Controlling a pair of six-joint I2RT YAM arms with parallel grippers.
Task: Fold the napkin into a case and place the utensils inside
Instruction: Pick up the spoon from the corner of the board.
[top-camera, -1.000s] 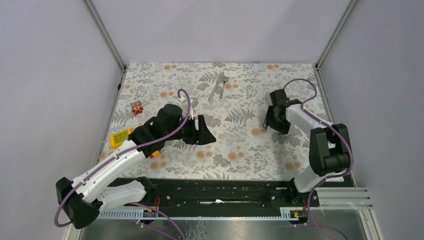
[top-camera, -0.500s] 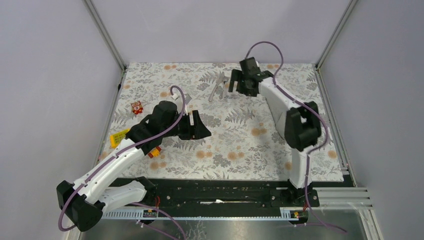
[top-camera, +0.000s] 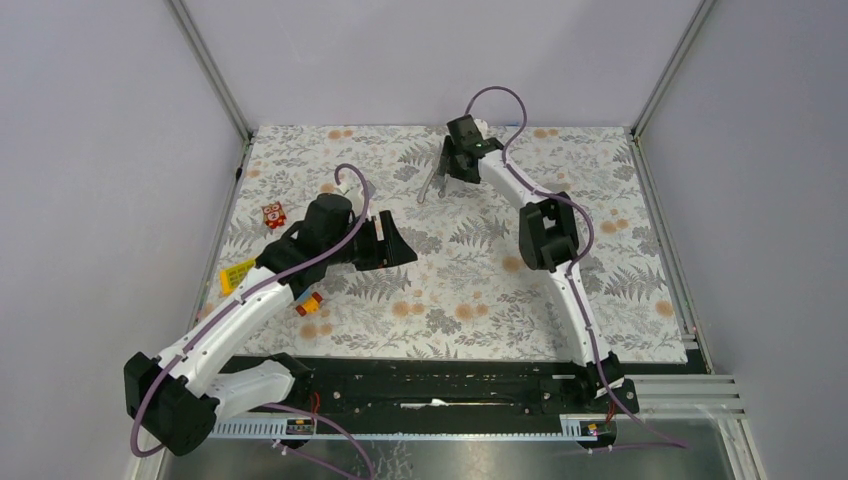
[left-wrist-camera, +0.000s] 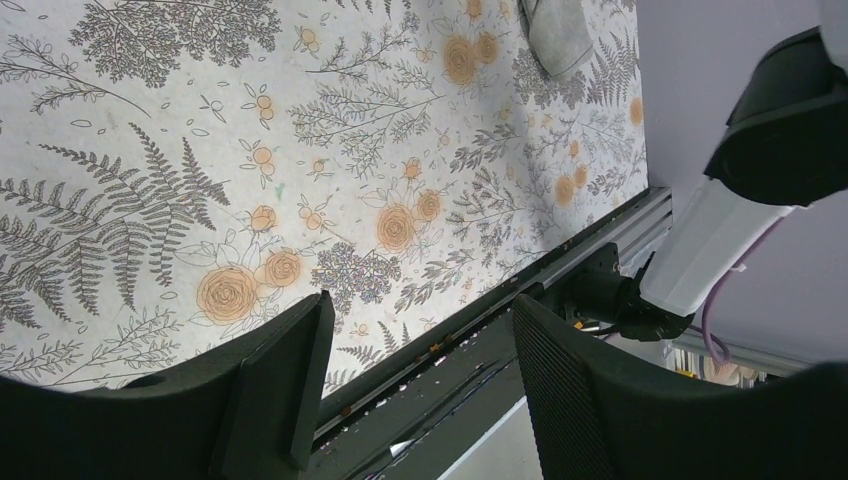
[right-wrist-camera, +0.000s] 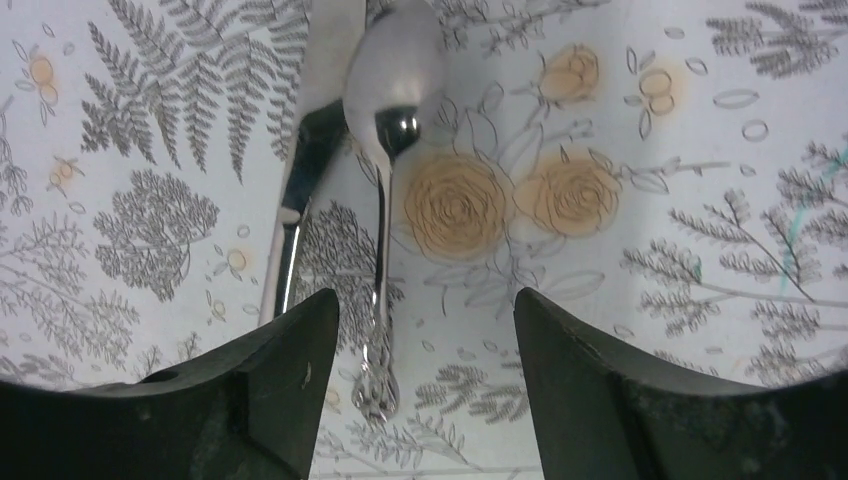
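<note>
Near the far edge of the tabletop, about midway along it, the utensils (top-camera: 434, 183) lie side by side on the floral tablecloth (top-camera: 470, 290). They are a spoon (right-wrist-camera: 385, 220) and a table knife (right-wrist-camera: 300, 180). In the right wrist view the two are close together at their upper ends and spread apart toward the handles.

The right arm is stretched out to that edge, with the right gripper (right-wrist-camera: 422, 315) hanging just over the pair. Its jaws stand well apart and hold nothing. The spoon's ornate handle end sits in the gap between them, close to one finger (right-wrist-camera: 290, 380), and no contact shows.

Toward the left-centre of the tabletop the left gripper (left-wrist-camera: 415, 330) is tilted toward the right side. It is likewise spread wide, with only tablecloth and the black mounting rail (left-wrist-camera: 480, 360) showing between its fingers.

A corner of the grey napkin (left-wrist-camera: 558, 30) shows at the top edge of the left wrist view, flat on the tablecloth. Where it sits on the tabletop cannot be told.

Along the left edge lie small toy blocks: a red one (top-camera: 273, 214), a yellow one (top-camera: 238, 273) and a red-and-yellow one (top-camera: 310, 303).
</note>
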